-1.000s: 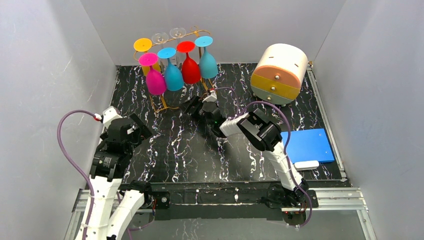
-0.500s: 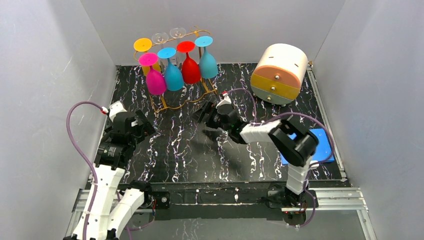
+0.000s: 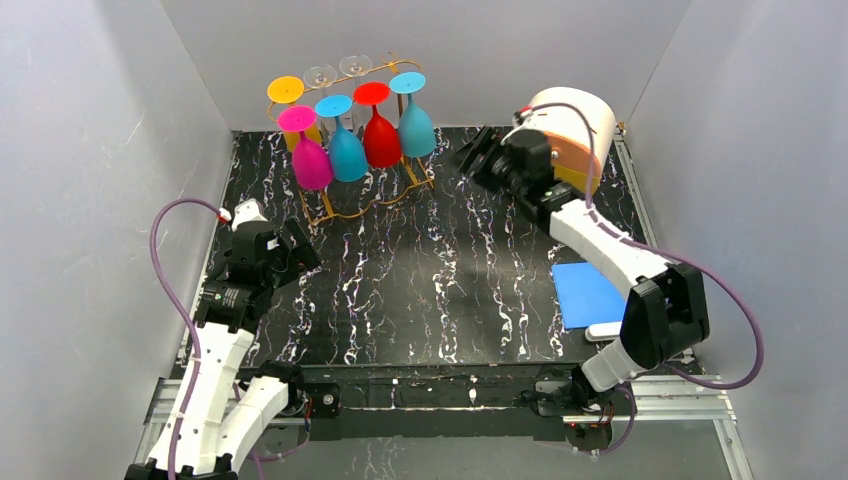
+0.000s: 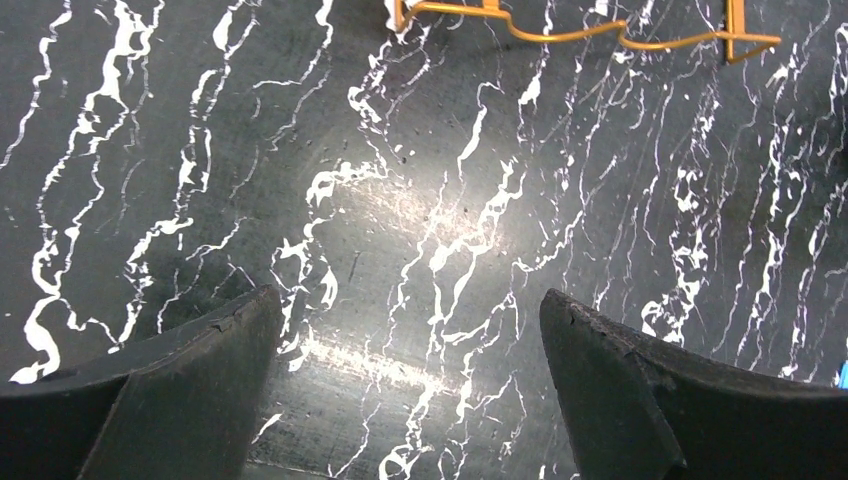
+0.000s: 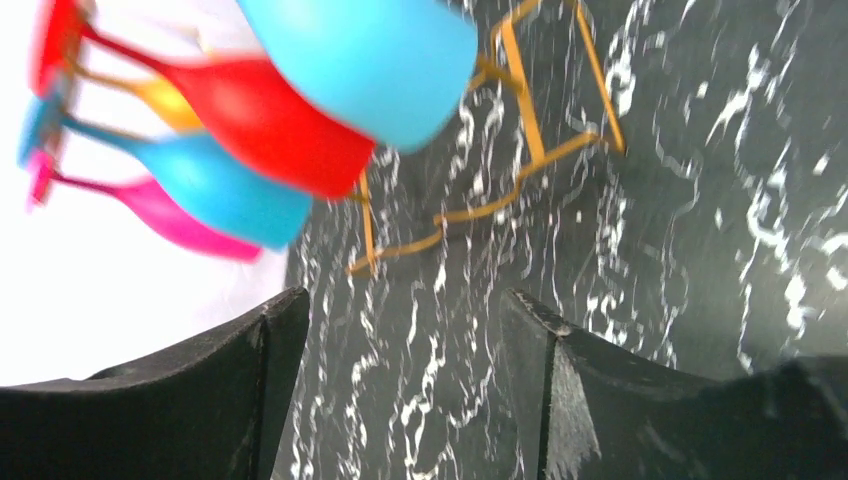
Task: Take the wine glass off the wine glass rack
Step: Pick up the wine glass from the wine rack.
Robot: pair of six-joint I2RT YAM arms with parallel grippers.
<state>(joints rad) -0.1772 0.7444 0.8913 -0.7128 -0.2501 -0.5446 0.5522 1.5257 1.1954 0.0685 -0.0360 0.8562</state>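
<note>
My right fingers (image 3: 482, 158) have swung off the middle of the surface (image 3: 440, 290) to the far end. They now sit level with the glass bowls, just beside the right end of the wine glass rack (image 3: 372, 205). They are spread apart with nothing between them, so I judge the approach is on and there is no grasp yet.

The light blue wine glass (image 3: 414, 125) is nearest. It hangs upside down by its foot, just ahead of my right fingertips and not touching them.

My left fingers (image 3: 298, 248) are wide apart and empty. They have crept a little forward, and the rack's foot is just ahead of them.

The rack is still full except for its back right place. Going outward from my right fingers it holds the light blue glass, red glass (image 3: 381, 140), blue glass (image 3: 347, 152) and magenta glass (image 3: 310, 163). Behind those are the yellow glass (image 3: 286, 90) and two clear glasses (image 3: 322, 73).

The round drawer box (image 3: 572, 105) sits right behind my right fingers. Its drawers look shut and I can't see what is inside.
</note>
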